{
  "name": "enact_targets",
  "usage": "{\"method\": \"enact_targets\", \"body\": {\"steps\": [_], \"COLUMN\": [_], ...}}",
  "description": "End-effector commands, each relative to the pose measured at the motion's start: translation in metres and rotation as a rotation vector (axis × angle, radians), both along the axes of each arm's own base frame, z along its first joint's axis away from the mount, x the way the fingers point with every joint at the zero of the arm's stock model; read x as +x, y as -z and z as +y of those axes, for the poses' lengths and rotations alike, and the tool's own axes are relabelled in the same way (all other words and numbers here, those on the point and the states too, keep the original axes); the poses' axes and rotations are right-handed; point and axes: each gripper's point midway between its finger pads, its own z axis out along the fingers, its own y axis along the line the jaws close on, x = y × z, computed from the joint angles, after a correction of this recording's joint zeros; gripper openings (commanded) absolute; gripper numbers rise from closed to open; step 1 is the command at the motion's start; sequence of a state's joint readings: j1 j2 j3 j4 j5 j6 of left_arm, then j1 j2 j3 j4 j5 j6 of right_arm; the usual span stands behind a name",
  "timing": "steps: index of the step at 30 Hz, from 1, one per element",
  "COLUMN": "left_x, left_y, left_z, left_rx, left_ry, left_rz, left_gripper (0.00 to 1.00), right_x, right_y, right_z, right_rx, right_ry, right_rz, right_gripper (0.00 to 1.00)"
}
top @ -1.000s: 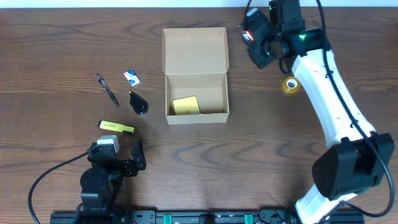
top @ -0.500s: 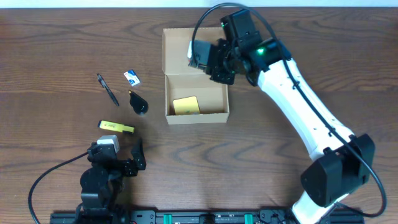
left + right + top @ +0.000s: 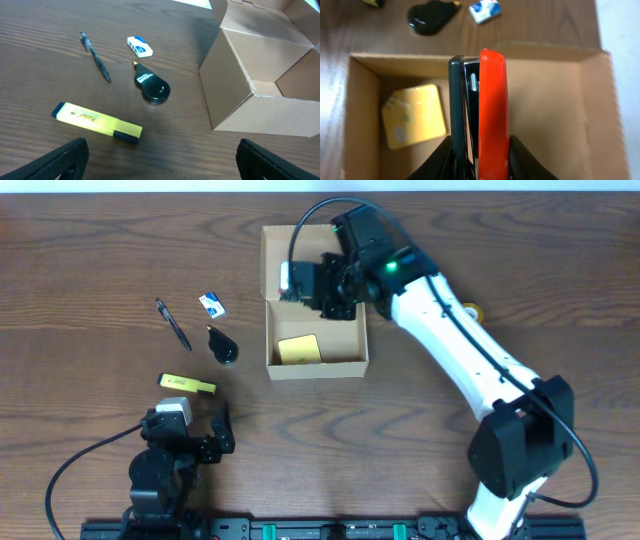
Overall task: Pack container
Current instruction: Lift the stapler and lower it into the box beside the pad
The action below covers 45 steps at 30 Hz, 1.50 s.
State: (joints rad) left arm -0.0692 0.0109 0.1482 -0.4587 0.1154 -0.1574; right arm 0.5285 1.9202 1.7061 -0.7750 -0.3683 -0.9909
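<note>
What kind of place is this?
Probably a robot test bench set up like a desk. A white robot arm holds a red stapler over a cardboard box. A pen and a highlighter lie on the wooden table.

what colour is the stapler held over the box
The stapler is red and black, with metal between. It shows best in the right wrist view.
</note>
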Motion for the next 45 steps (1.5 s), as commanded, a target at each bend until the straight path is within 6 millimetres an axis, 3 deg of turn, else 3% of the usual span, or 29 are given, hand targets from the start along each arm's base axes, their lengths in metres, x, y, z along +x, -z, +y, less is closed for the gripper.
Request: {"method": "enact_targets", "body": {"steps": [1, 5, 13, 25, 31, 36, 45], "left_x": [0.0, 0.0, 0.0, 0.0, 0.0, 0.0, 0.0], "left_y": [0.006, 0.006, 0.006, 0.006, 0.006, 0.006, 0.006], "left_z": [0.002, 0.002, 0.002, 0.002, 0.002, 0.002, 0.002], "left_rx": [0.01, 0.01, 0.01, 0.01, 0.009, 0.01, 0.01], "left_ry": [-0.008, -0.008, -0.008, -0.008, -0.008, -0.008, -0.008], "left_rz": [0.007, 0.007, 0.007, 0.007, 0.007, 0.007, 0.007], "left_gripper": [0.95, 0.95, 0.95, 0.95, 0.95, 0.95, 0.95], "right_x": [-0.013, -0.016, -0.016, -0.018, -0.012, -0.008, -0.009], "right_y": [-0.002, 0.015, 0.041, 0.045, 0.051, 0.064, 0.079], "right_z": [0.011, -0.001, -0.001, -0.002, -0.013, -0.018, -0.009], "right_rx": [0.017, -0.026, -0.065, -0.074, -0.156, -0.21, -0.185], "right_ry": [-0.049, -0.03, -0.035, -0.035, -0.068, -0.102, -0.13], "right_rz": [0.017, 0.075, 0.128, 0.143, 0.071, 0.05, 0.081], "right_gripper": [0.01, 0.01, 0.01, 0.01, 0.01, 0.01, 0.01]}}
